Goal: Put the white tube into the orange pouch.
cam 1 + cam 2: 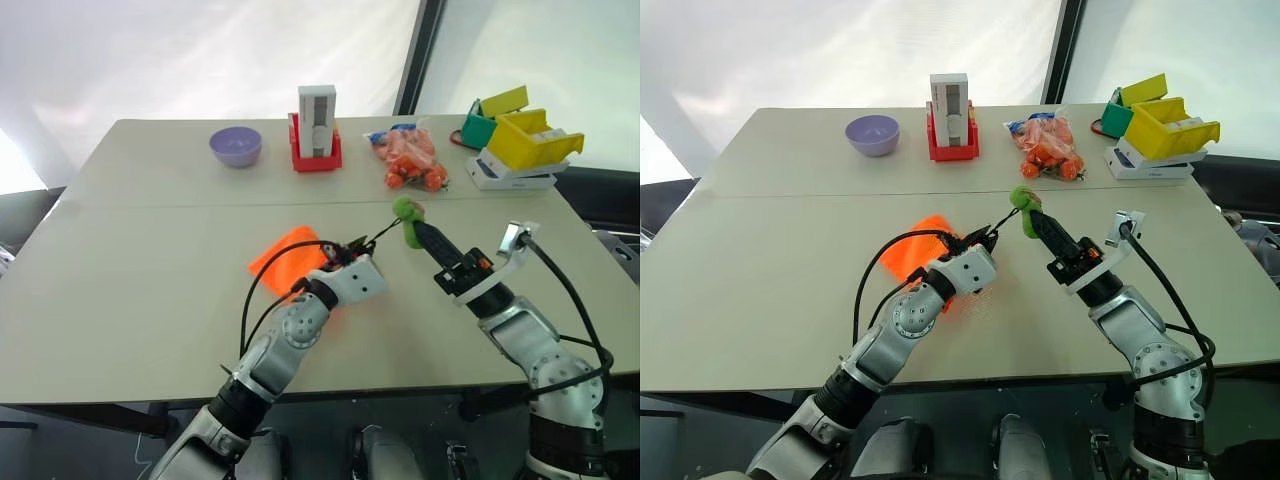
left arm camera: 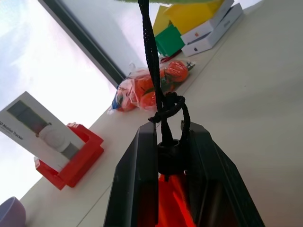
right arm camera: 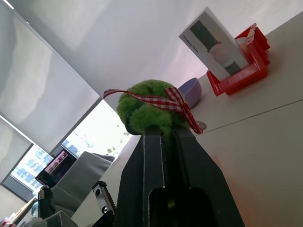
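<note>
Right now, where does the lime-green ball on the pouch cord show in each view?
Left eye view: green ball at centre, at the right gripper's tips.
Right eye view: same, mid-table.
Left wrist view: a green sliver at the top edge.
Right wrist view: centre, between the fingers.
Shared landmark: the red-based block.
</note>
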